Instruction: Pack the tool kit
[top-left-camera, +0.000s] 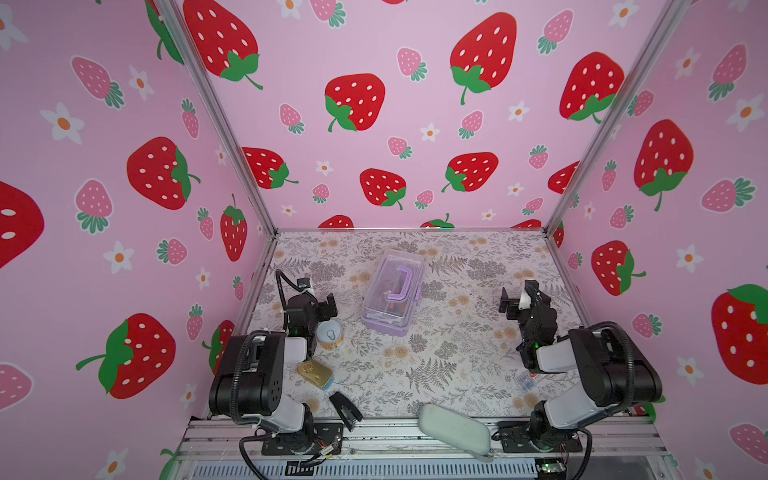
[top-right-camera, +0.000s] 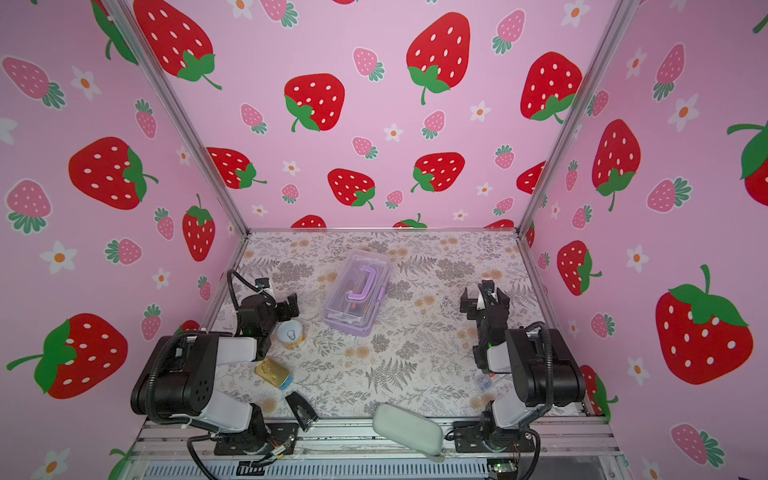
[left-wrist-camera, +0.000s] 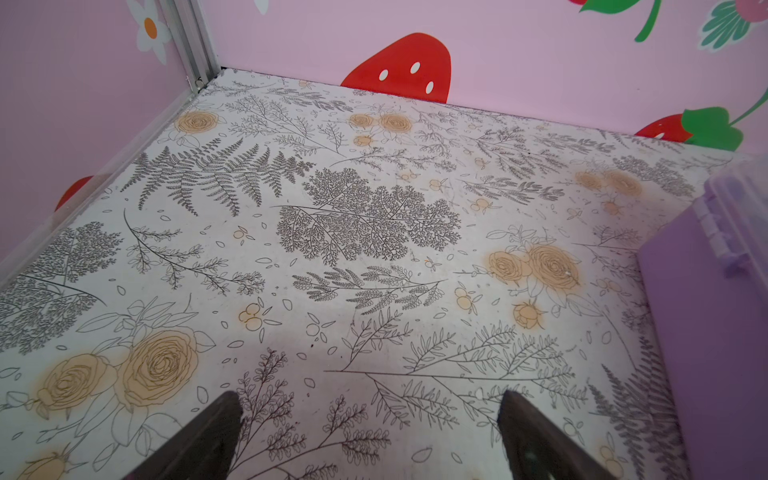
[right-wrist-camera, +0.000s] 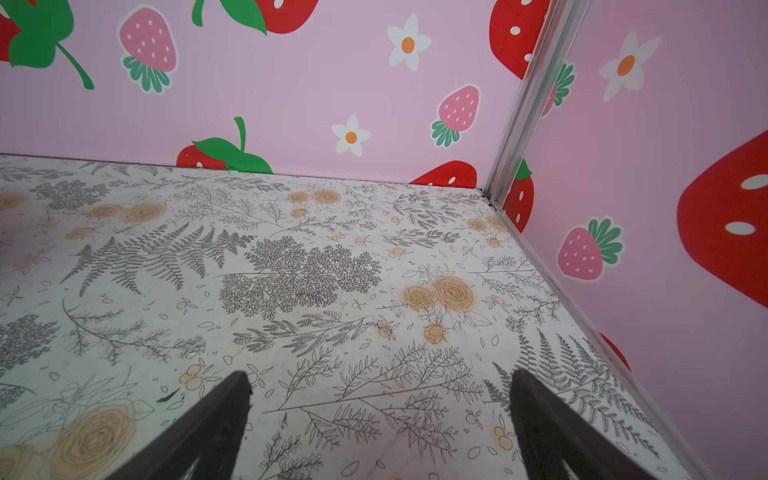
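The tool kit (top-left-camera: 392, 293) sits toward the middle-back of the floral table (top-left-camera: 457, 266), lilac handle on top. The left gripper (left-wrist-camera: 370, 401) and right gripper (right-wrist-camera: 380, 378) flank it, well apart, jaws spread wide and empty.

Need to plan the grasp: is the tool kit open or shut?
Shut: the tool kit has its clear lid flat on the lilac base.
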